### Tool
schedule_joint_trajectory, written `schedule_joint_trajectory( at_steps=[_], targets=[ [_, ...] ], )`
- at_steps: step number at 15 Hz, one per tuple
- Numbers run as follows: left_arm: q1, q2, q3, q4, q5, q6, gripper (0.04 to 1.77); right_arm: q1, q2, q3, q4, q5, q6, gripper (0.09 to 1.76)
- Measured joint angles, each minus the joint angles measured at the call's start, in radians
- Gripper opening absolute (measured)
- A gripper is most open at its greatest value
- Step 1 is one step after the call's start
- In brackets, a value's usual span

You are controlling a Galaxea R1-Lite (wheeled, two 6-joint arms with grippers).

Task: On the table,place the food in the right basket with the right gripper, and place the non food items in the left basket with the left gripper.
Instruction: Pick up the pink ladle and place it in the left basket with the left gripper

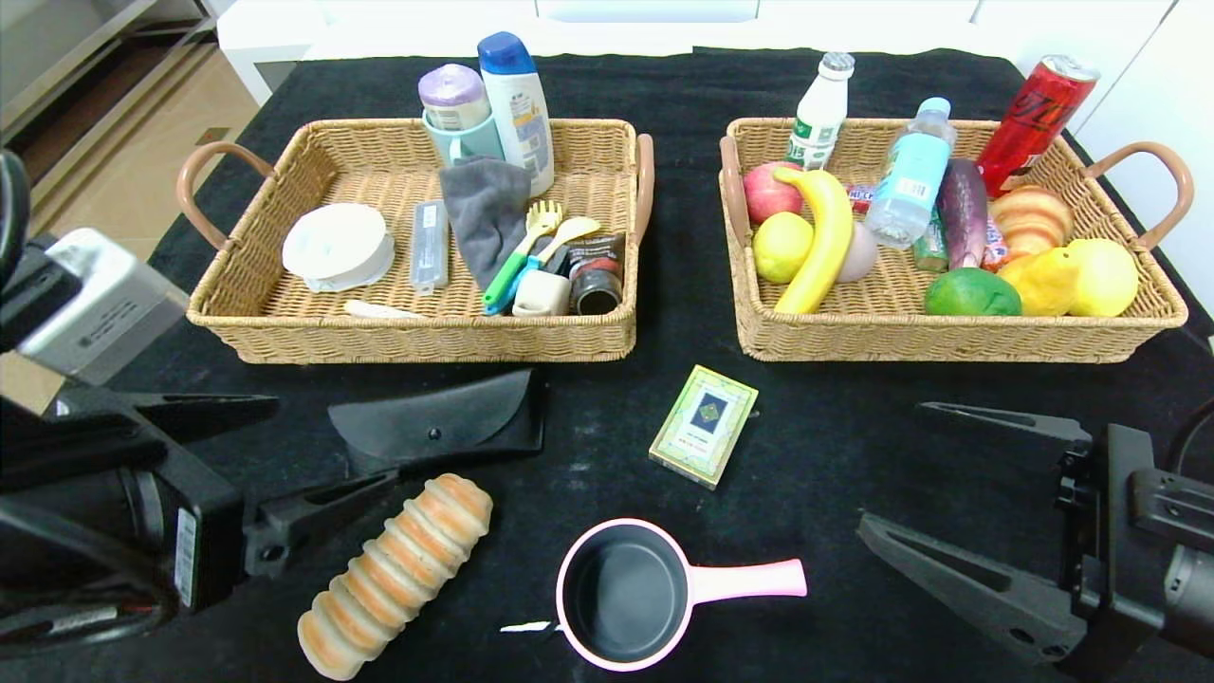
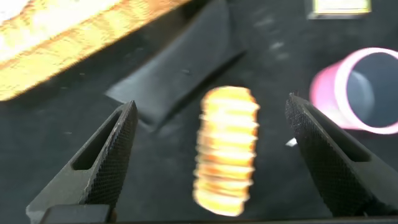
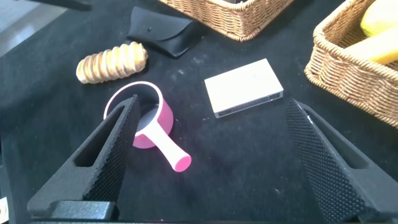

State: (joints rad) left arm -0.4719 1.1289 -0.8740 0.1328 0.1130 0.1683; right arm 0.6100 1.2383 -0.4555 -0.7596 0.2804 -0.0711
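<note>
The black-clothed table (image 1: 854,455) carries two wicker baskets side by side at the back. The left basket (image 1: 417,332) is crowded with household bits, and the right basket (image 1: 948,332) already holds the banana (image 1: 823,242) and the water bottle (image 1: 910,175) among other fruit and drinks. Low at the table's left edge the left hand (image 1: 303,455) hangs with its fingers spread wide and nothing in them, one finger lying over the near edge of the black glasses case (image 1: 436,422). The right hand (image 1: 958,484), at the near right, is likewise wide open and holds nothing. In front of the left basket lies the glasses case, with the striped bread roll (image 1: 398,574) just nearer. The pink saucepan (image 1: 635,593) sits near centre, handle pointing right. The green-and-cream card box (image 1: 704,425) rests between the saucepan and the baskets.
</note>
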Motion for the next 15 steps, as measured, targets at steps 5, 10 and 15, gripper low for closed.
schedule_joint_trajectory(
  at_steps=[5, 10, 15],
  targets=[
    [-0.086, 0.111, -0.23, 0.287, 0.064, -0.051, 1.72, 0.0, -0.002, -0.003, 0.0, -0.031, -0.008, 1.7],
    [-0.245, 0.253, -0.345, 0.387, 0.178, -0.232, 1.72, 0.0, -0.017, -0.005, 0.002, -0.031, -0.014, 1.7],
    [-0.331, 0.35, -0.352, 0.431, 0.191, -0.334, 1.72, 0.002, -0.025, -0.007, 0.005, -0.048, -0.026, 1.7]
  ],
)
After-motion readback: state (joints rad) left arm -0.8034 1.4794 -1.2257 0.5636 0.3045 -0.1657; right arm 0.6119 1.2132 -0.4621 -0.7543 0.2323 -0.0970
